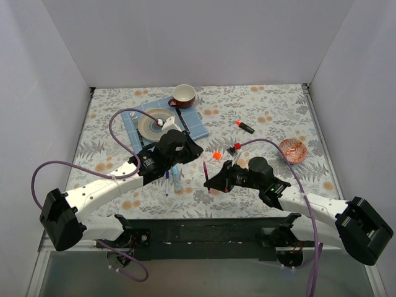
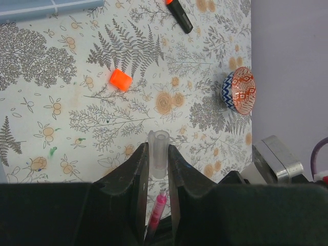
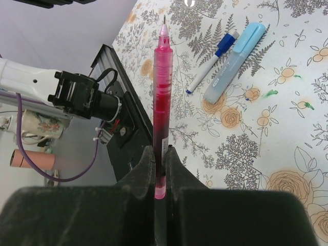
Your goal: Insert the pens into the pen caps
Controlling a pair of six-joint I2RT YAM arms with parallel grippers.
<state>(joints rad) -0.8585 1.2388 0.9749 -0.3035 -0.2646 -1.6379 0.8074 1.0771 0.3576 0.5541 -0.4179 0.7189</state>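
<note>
My left gripper [image 2: 158,154] is shut on a pale translucent pen cap [image 2: 159,141], which stands up between the fingertips. The tip of the maroon pen [image 2: 157,207] shows in the gap between the fingers below that cap. My right gripper [image 3: 160,154] is shut on the maroon pen [image 3: 164,92] near its rear end, with the tip pointing away from the jaws. In the top view the left gripper [image 1: 197,149] and the right gripper [image 1: 211,182] are close together mid-table. On the cloth lie a bright orange cap [image 1: 217,155], a white-and-blue pen [image 3: 211,64], a light-blue marker [image 3: 234,61] and a black orange-tipped highlighter [image 1: 245,127].
A patterned bowl [image 1: 292,150] sits to the right. At the back left, a blue mat [image 1: 192,124] carries a plate [image 1: 154,124], with a red-and-white cup [image 1: 184,96] behind it. White walls enclose the table on three sides.
</note>
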